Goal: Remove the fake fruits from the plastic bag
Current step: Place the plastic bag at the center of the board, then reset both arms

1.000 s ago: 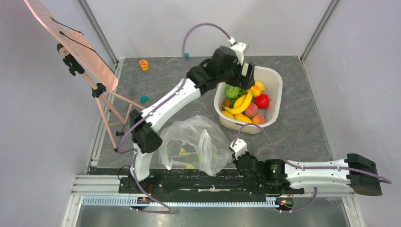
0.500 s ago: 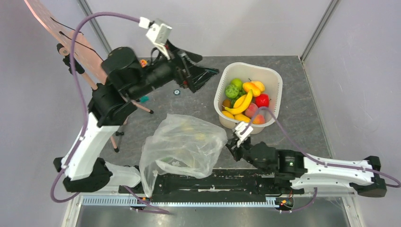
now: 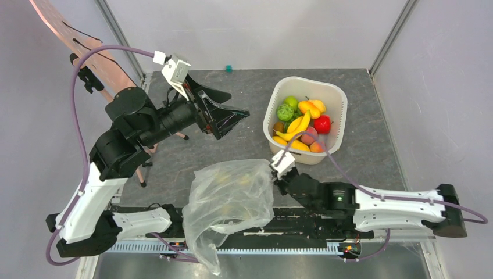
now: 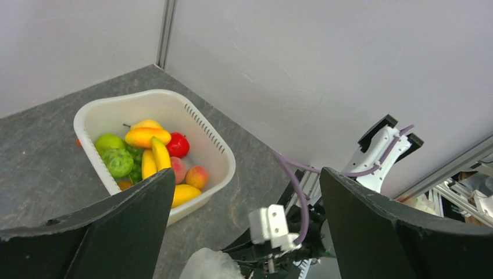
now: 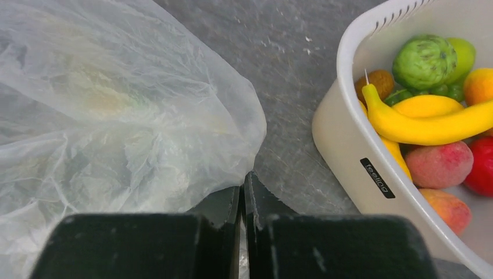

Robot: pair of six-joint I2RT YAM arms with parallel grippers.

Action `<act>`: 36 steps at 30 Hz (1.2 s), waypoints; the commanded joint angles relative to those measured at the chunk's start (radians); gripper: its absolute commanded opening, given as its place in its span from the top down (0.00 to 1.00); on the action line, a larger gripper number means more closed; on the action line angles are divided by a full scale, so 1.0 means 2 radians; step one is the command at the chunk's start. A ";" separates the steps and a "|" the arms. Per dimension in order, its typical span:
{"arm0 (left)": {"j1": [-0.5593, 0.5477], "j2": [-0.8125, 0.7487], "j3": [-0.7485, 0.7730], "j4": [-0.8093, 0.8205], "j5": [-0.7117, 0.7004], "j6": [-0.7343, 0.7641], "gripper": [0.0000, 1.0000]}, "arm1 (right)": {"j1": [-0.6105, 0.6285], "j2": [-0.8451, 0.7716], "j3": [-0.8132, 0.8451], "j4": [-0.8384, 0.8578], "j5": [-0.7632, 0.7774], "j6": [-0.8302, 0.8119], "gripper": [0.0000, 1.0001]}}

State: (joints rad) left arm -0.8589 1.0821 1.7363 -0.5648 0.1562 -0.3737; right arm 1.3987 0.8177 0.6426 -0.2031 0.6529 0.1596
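Note:
The plastic bag hangs crumpled above the table's front, its lower part hanging over the front rail. My right gripper is shut on the bag's right edge. Faint yellow-green patches show through the film; I cannot tell fruit from print. The fake fruits fill a white basin, among them a banana and a bumpy green fruit. My left gripper hangs open and empty high above the table's left middle, with the basin showing beyond its fingers.
A pink board on a thin-legged stand leans at the far left beside my left arm. A small teal block sits by the back wall. Enclosure walls close in on three sides.
My left arm has drawn back from the basin and now hangs raised over the left side. The right gripper has moved toward the basin, lifting the bag, which now hangs partly over the front rail.

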 commanded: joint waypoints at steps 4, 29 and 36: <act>0.002 -0.031 -0.034 -0.003 -0.016 -0.020 0.00 | -0.054 0.115 0.107 0.010 0.042 -0.051 0.97; 0.002 -0.148 -0.200 -0.015 -0.091 -0.046 0.00 | -0.220 0.135 0.168 0.056 -0.097 -0.060 0.13; 0.002 -0.192 -0.345 0.050 -0.088 -0.101 0.00 | -0.222 0.008 0.081 -0.012 -0.050 -0.021 0.02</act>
State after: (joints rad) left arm -0.8585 0.7509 1.1858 -0.5648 -0.0196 -0.4683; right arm 0.9588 0.9333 0.8787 -0.1459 0.4736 0.0582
